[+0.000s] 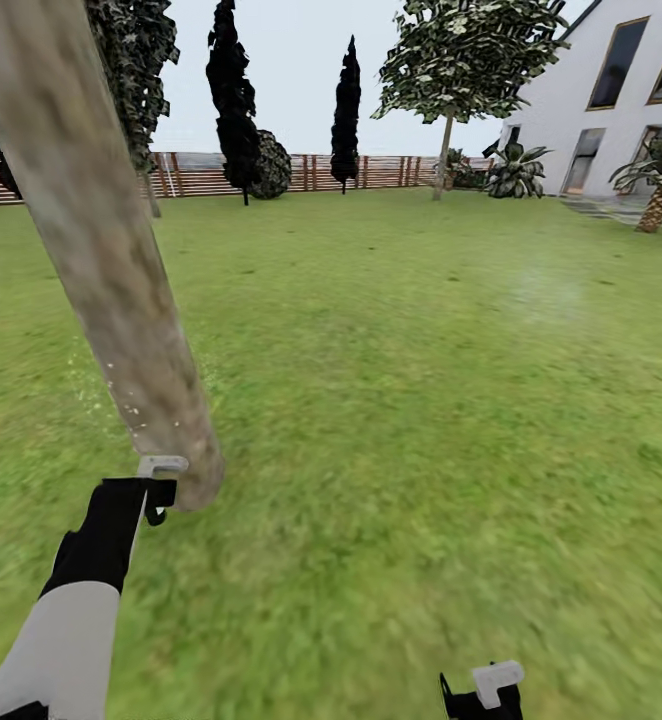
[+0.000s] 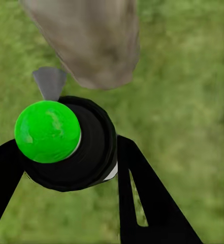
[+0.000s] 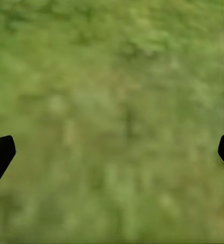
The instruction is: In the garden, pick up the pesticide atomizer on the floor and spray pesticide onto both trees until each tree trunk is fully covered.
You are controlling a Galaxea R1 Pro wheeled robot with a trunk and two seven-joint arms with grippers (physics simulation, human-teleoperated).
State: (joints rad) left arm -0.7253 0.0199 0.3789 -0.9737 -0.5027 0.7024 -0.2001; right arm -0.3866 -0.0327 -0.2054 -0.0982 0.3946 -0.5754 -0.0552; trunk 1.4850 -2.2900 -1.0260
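Observation:
My left gripper [image 1: 157, 500] is shut on the pesticide atomizer [image 2: 66, 145], a dark bottle whose round top shows bright green in the left wrist view. Its grey nozzle [image 2: 50, 81] points at the base of the near tree trunk [image 1: 101, 260], a thick pale mottled column leaning across the head view's left; nozzle and trunk [image 2: 91, 40] are almost touching. Pale specks dot the lower trunk and the grass beside it. The other tree [image 1: 444, 140] stands far off by the fence. My right gripper [image 3: 114, 152] hangs open over grass, low at the head view's bottom edge [image 1: 483, 692].
Green lawn [image 1: 401, 380] stretches to a brown slat fence [image 1: 301, 172]. Dark cypress-like trees [image 1: 233, 90] stand along it. A white house [image 1: 611, 100] with short palms [image 1: 661, 190] sits at the far right, with paving in front of it.

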